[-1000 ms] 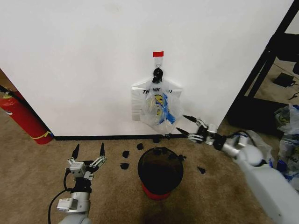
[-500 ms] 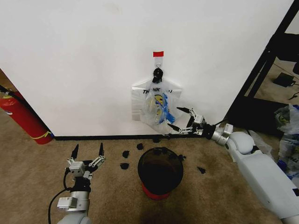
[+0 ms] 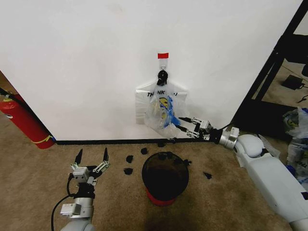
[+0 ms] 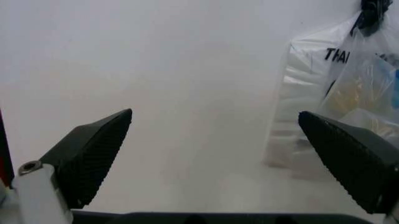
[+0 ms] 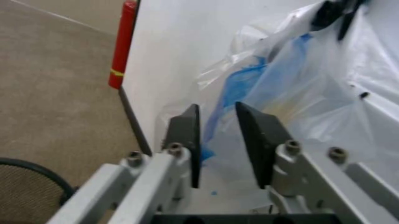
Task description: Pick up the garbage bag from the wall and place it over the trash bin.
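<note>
The right hand (image 3: 182,128) is closing, fingers narrowed, on the thin see-through plastic garbage bag (image 3: 163,115) hanging on the plain white wall (image 3: 86,62), its blue strip seen between them in the wrist view, while the left hand (image 3: 91,159) waits wide open.

1. A plain indoor room, more like a lab or test space than a home, is suggested; the floor is covered in tan carpet (image 3: 33,168)
2. A bare white wall (image 3: 86,62) with a black baseboard (image 3: 106,142) is seen; a red fire extinguisher (image 3: 21,120) is stood against it
3. A black metal shelf frame (image 3: 274,62) is placed at the right; cables are left on the floor behind it
</note>
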You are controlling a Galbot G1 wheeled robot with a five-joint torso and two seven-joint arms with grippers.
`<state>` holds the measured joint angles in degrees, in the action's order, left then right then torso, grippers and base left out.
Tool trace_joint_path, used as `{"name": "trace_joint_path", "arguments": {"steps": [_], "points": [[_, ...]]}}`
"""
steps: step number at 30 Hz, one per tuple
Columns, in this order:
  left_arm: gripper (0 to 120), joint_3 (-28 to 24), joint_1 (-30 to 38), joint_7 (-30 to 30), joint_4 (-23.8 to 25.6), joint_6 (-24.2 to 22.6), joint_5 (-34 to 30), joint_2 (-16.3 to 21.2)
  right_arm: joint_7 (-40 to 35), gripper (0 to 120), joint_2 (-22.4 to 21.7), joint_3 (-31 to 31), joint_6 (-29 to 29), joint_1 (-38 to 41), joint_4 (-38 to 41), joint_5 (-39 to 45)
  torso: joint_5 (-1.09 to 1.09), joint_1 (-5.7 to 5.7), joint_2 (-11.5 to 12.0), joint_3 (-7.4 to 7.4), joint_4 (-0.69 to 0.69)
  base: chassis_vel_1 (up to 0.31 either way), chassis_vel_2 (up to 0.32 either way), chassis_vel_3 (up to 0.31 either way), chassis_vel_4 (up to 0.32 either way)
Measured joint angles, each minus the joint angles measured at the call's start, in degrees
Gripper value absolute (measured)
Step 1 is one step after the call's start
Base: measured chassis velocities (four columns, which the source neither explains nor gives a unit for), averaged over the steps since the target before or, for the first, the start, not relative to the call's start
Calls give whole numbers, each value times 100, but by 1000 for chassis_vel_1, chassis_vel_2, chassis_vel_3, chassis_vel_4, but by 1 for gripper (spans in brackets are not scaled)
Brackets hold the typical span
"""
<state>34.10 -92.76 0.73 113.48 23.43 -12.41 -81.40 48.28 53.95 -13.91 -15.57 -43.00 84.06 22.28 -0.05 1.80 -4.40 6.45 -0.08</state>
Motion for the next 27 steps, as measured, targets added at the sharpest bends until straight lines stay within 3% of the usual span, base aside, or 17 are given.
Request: {"name": "trace_joint_path", "arguments": {"steps": [6, 12, 18, 27], "points": [[100, -20, -16, 0, 20, 18, 2, -21, -357, 0, 52, 12, 29, -47, -15, 168, 0, 0, 0, 0, 0, 0, 0, 0, 0], [100, -23, -6, 0, 52, 17, 7, 25, -360, 0, 22, -25, 129, -105, -19, 380, 0, 0, 0, 0, 1, 0, 0, 0, 0], [100, -280, 219, -188, 165, 9, -66, 327, -417, 0, -39, 50, 153, -328, 139, 2172, 0, 0, 0, 0, 1, 0, 0, 0, 0], [100, -960, 1027, -1022, 246, -32, -720, 955, -677, 0, 76, 222, -98, -530, 202, 3600, 0, 0, -1, 0, -1, 0, 0, 0, 0]]}}
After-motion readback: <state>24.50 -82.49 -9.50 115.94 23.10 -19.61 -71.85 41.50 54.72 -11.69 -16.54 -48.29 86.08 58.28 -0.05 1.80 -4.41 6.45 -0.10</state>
